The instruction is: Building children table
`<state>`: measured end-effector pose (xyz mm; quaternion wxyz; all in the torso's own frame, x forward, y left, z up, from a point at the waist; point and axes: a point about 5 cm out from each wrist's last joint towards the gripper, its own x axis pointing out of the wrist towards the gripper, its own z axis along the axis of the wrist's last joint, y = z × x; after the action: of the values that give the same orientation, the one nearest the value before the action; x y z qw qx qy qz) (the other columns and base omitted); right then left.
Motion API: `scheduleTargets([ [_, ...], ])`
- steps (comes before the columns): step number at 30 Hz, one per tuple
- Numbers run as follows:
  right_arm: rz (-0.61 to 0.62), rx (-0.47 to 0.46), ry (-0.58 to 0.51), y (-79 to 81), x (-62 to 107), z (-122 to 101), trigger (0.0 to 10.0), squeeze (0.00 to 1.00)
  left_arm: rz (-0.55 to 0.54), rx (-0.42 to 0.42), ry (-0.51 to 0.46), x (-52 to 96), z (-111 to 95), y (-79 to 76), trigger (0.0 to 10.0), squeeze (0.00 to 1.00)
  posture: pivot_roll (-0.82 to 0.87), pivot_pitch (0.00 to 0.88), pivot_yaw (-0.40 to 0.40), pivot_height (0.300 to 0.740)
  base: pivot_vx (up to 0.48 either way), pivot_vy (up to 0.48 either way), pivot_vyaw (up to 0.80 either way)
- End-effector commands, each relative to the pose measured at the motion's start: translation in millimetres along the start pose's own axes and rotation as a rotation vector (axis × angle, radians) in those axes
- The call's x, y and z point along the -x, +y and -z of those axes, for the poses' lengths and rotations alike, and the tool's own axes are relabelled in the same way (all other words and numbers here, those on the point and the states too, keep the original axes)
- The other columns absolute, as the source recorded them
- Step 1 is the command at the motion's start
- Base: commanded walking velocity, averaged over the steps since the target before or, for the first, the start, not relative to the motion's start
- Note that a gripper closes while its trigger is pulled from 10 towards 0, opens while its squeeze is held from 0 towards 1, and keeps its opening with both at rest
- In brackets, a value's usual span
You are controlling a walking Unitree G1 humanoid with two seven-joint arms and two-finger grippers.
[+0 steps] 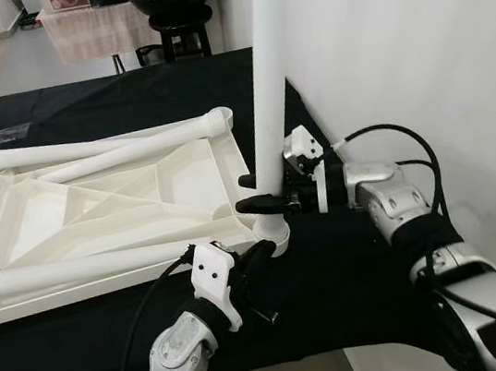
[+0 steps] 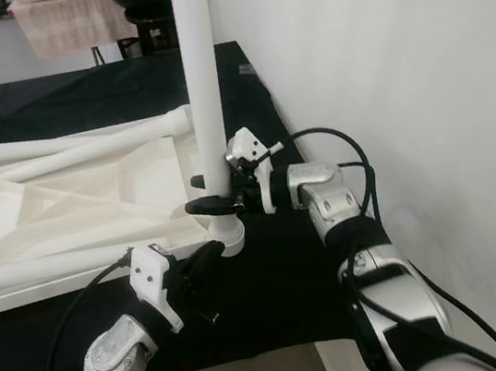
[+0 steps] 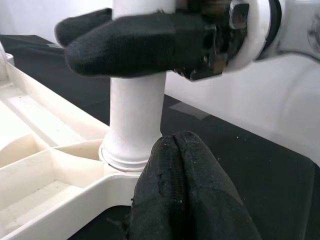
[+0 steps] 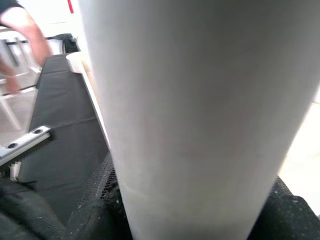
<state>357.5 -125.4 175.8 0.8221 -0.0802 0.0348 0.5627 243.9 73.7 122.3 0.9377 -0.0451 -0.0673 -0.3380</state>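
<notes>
**Upright leg held at the table's near corner**

The white tabletop (image 1: 93, 209) lies underside up on a black cloth (image 1: 336, 275), its ribbed compartments facing the camera. Two loose legs (image 1: 122, 153) rest across its far side, and another leg (image 1: 65, 272) lies along its near edge.

The left gripper (image 1: 261, 256) sits low at the tabletop's near right corner, its two black fingers (image 3: 185, 190) pressed together with nothing between them, the tips just beside the corner socket (image 3: 125, 157).

An upright leg (image 1: 266, 71) stands in that socket, rising past the top of the head views beside a white wall (image 1: 413, 39).

The right gripper (image 1: 263, 192) reaches in from the right and pinches the upright leg a little above the socket, one finger on each side of the tube.
</notes>
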Motion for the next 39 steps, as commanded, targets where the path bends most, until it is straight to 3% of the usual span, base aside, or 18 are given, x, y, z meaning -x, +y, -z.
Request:
scheduleTargets([
  [1,0.106,-0.03,0.078,5.0,2.7,24,0.0,0.0,0.0,0.006,-0.003,0.7,1,-2.7,10.0,0.0,0.02,0.071,-0.056,0.74,0.0,0.0,0.0],
  [3,0.193,-0.024,0.11,4.9,3.8,32,0.0,0.0,0.0,0.007,-0.004,1.1,1,-3.0,10.0,0.0,0.02,0.071,-0.056,0.74,0.0,0.0,0.0],
  [4,0.421,-0.07,0.132,5.8,1.7,44,0.0,0.0,0.001,0.007,-0.004,1.8,0,-3.2,10.0,0.0,0.02,0.075,-0.06,0.74,0.0,0.0,0.0],
  [5,0.421,-0.07,0.132,5.8,1.7,44,0.0,0.0,0.001,0.007,-0.004,1.8,0,-3.2,10.0,0.0,0.02,0.075,-0.06,0.74,0.0,0.0,0.0],
  [6,0.648,-0.169,0.134,23.6,-0.8,60,0.0,0.0,0.0,0.006,-0.004,2.6,0,-2.9,10.0,0.0,0.02,0.089,-0.05,0.74,0.0,0.0,0.0],
  [7,0.648,-0.169,0.134,23.6,-0.8,60,0.0,0.0,0.0,0.006,-0.004,2.6,0,-2.9,10.0,0.0,0.02,0.089,-0.05,0.74,0.0,0.0,0.0],
  [8,0.744,-0.223,0.145,46.6,-4.1,71,0.0,0.0,0.0,0.005,-0.001,3.4,0,-1.8,10.0,0.0,0.02,0.089,-0.041,0.74,0.0,0.0,0.0],
  [9,0.744,-0.223,0.145,46.6,-4.1,71,0.0,0.0,0.0,0.005,-0.001,3.4,0,-1.8,10.0,0.0,0.02,0.089,-0.041,0.74,0.0,0.0,0.0],
  [10,0.754,-0.213,0.136,58.2,-7.7,68,0.0,0.0,0.0,0.003,0.002,4.0,1,-1.1,10.0,0.0,0.0,0.078,-0.034,0.74,0.0,0.0,0.0],
  [16,0.725,-0.17,0.151,46.7,-13.9,63,0.0,0.0,0.004,0.005,0.006,4.6,2,-1.2,10.0,0.0,0.02,0.074,-0.046,0.74,0.0,0.0,0.0],
  [17,0.718,-0.186,0.167,47.5,-16.5,65,10.0,0.0,0.001,-0.001,0.008,5.3,3,-1.5,10.0,0.0,0.03,0.073,-0.046,0.74,0.0,0.0,0.0],
  [20,0.698,-0.206,0.15,52.0,-18.9,63,10.0,0.0,-0.002,-0.002,0.009,5.7,3,-1.5,10.0,0.0,0.03,0.07,-0.046,0.74,0.0,0.0,0.0],
  [21,0.641,-0.227,0.113,58.5,-22.9,59,10.0,1.0,-0.002,-0.001,0.009,6.4,3,-1.3,10.0,0.0,0.03,0.071,-0.037,0.74,0.0,0.0,0.0],
  [26,0.578,-0.233,0.048,64.0,-27.8,49,10.0,1.0,0.002,0.002,0.011,6.7,2,-1.2,10.0,0.0,0.03,0.073,-0.032,0.74,0.0,0.0,0.0],
  [27,0.537,-0.222,0.003,63.1,-28.6,41,10.0,0.74,0.003,0.003,0.011,6.8,2,-1.2,10.0,0.0,0.03,0.076,-0.029,0.74,0.0,0.0,0.0],
  [28,0.537,-0.222,0.003,63.1,-28.6,41,10.0,0.74,0.003,0.003,0.011,6.8,2,-1.2,10.0,0.0,0.03,0.076,-0.029,0.74,0.0,0.0,0.0],
  [30,0.464,-0.191,-0.059,59.1,-29.3,28,10.0,0.02,0.004,0.003,0.01,6.8,2,-0.9,10.0,0.0,0.03,0.078,-0.029,0.74,0.0,0.0,0.0],
  [39,0.182,-0.093,-0.07,40.0,-25.4,18,10.0,0.0,0.002,0.002,0.009,7.6,0,-1.1,10.0,0.0,0.06,0.077,-0.031,0.74,0.0,0.0,0.0],
])
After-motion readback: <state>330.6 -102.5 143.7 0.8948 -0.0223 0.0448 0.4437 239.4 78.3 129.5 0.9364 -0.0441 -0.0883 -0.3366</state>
